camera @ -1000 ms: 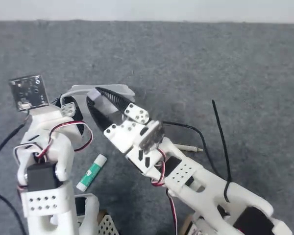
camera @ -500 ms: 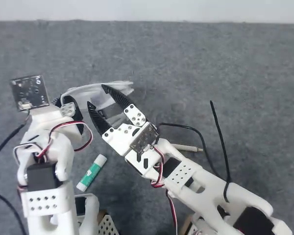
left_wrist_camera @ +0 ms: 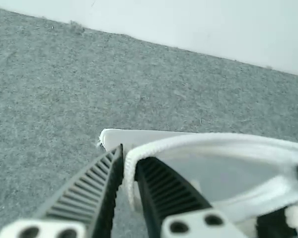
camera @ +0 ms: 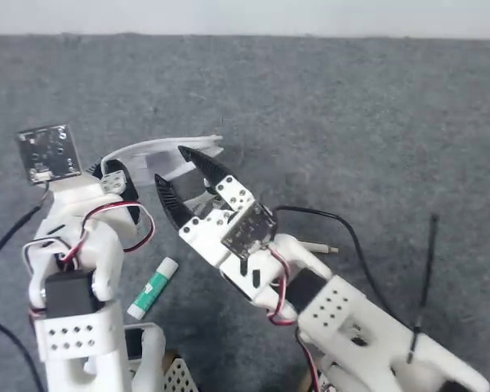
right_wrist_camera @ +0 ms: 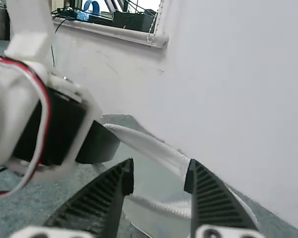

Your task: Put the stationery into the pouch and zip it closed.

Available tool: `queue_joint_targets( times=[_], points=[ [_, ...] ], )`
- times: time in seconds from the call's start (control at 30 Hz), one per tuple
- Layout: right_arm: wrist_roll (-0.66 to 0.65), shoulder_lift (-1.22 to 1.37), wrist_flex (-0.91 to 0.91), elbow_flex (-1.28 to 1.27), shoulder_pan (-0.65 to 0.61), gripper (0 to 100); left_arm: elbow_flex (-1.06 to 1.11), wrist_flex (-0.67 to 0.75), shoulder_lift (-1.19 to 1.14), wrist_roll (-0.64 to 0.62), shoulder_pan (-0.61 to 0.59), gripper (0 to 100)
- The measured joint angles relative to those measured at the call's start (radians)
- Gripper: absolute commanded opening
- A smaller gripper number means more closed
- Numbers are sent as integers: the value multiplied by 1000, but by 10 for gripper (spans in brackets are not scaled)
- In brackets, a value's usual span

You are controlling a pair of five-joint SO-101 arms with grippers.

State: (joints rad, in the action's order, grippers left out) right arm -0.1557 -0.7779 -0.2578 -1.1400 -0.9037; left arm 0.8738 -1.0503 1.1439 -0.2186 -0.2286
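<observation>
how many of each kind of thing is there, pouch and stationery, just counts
pouch: 1
glue stick: 1
pen, partly hidden behind an arm: 1
total: 3

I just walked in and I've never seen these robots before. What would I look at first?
Probably the middle, where the left gripper pinches the white rim of the clear pouch, and the right gripper hangs open close by it. Then the green and white glue stick, lying by itself on the grey carpet, nearer the front.
</observation>
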Motion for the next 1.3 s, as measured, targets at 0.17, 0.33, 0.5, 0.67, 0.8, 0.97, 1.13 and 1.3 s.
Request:
queue_joint_targets(
  times=[0.17, 0.33, 0.5, 0.67, 0.8, 0.97, 1.13, 1.3],
  points=[
    [-2, -68, 212, 3, 0, 155, 0, 0, 0, 0, -8, 9],
    [-2, -72, 333, 43, 34, 152, 0, 0, 0, -2, -107, 9],
    [-2, -71, 568, 95, 92, 152, 0, 0, 0, -15, -193, 9],
    [-2, -71, 845, 150, 117, 151, 0, 0, 0, -26, -275, 9],
    [-2, -71, 976, 153, 127, 151, 0, 0, 0, -26, -304, 9],
    [-2, -57, 1040, 153, 127, 151, 0, 0, 0, -26, -308, 9],
    [-2, 110, 1042, 207, 127, 151, 0, 0, 0, -26, -308, 9],
    [-2, 348, 1042, 304, 127, 151, 0, 0, 0, -26, -308, 9]
  ],
)
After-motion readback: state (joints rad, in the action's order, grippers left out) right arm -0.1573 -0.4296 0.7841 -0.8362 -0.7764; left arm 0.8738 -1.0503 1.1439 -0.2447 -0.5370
